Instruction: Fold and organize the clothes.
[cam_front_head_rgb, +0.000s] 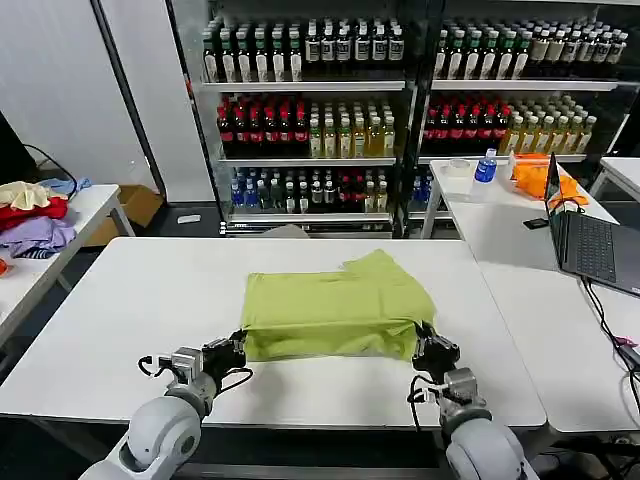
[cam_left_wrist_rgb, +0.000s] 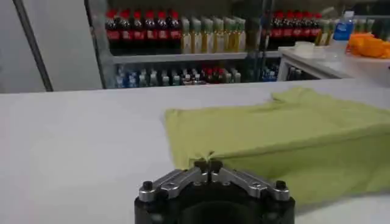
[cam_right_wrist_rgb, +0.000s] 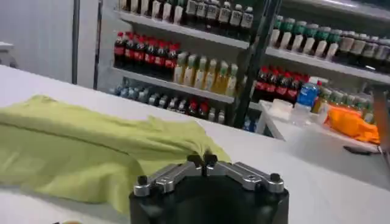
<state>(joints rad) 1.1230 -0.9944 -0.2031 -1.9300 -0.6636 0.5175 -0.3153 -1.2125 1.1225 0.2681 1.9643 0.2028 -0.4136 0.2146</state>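
Observation:
The clothes are one lime t-shirt (cam_front_head_rgb: 335, 305), folded into a rough rectangle in the middle of the white table (cam_front_head_rgb: 130, 320). My left gripper (cam_front_head_rgb: 238, 345) is shut on the shirt's near left corner. My right gripper (cam_front_head_rgb: 424, 338) is shut on the near right corner. In the left wrist view the closed fingertips of my left gripper (cam_left_wrist_rgb: 208, 164) pinch a bit of the t-shirt (cam_left_wrist_rgb: 286, 134) at its front edge. In the right wrist view my right gripper (cam_right_wrist_rgb: 202, 161) pinches the bunched cloth of the t-shirt (cam_right_wrist_rgb: 79, 152).
A heap of red, purple and cream garments (cam_front_head_rgb: 32, 215) lies on the side table at left. An open laptop (cam_front_head_rgb: 585, 235), an orange cloth (cam_front_head_rgb: 535, 175) and a blue bottle (cam_front_head_rgb: 486, 165) sit on the tables at right. Drink shelves (cam_front_head_rgb: 310, 110) stand behind.

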